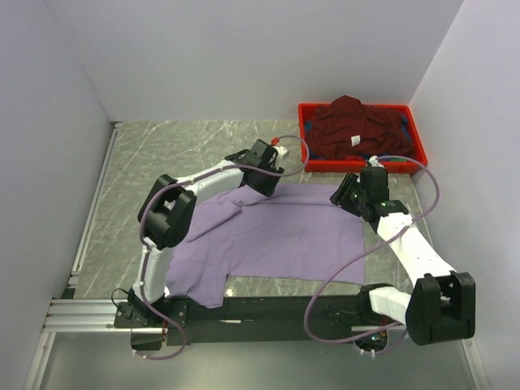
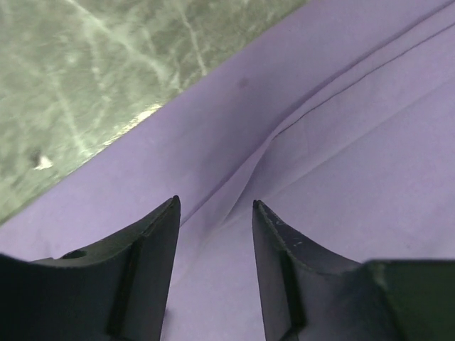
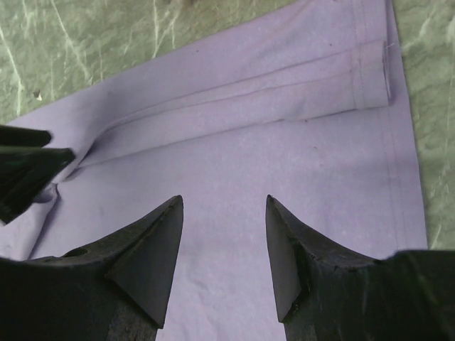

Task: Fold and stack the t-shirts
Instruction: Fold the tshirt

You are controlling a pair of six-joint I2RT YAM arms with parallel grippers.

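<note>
On the tabletop (image 1: 187,146), centre of the top view, lavender t-shirt (image 1: 276,236) lies spread out mostly flat, one sleeve hanging toward 7 o'clock near the arm bases. Its 12 o'clock edge looks turned in on itself: right wrist view shows a narrow doubled strip with a stitched hem running along that side. So first lengthwise fold looks started at best, not finished.

Maroon t-shirt (image 1: 349,130) sits at 1 o'clock, heaped and crumpled in the red crate (image 1: 303,138), white label showing, unfolded. Bits of blue cloth peek out at the crate's 3 o'clock side. No stack anywhere. Judgement: early in the task; lavender needs the rest of its folds, maroon and whatever else is in the crate need everything, then stacking.

Left claw (image 1: 268,177) is at the lavender shirt's 12 o'clock edge, jaws apart, a cloth crease running up between them in its wrist view, nothing clamped. Right claw (image 1: 349,199) is at the shirt's 2 o'clock corner, jaws apart over flat cloth, gripping nothing. Whether either tip touches the cloth, cannot tell.

Surface: grey-green marbled, slightly glossy, bare around the shirt from 9 to 12 o'clock. Metal rail (image 1: 89,313) runs along the 6 o'clock edge under the arm bases. Room: plain pale walls (image 1: 203,57) close in at 9, 12 and 3 o'clock. Lavender-tinted cables (image 1: 325,288) loop off both arms.
</note>
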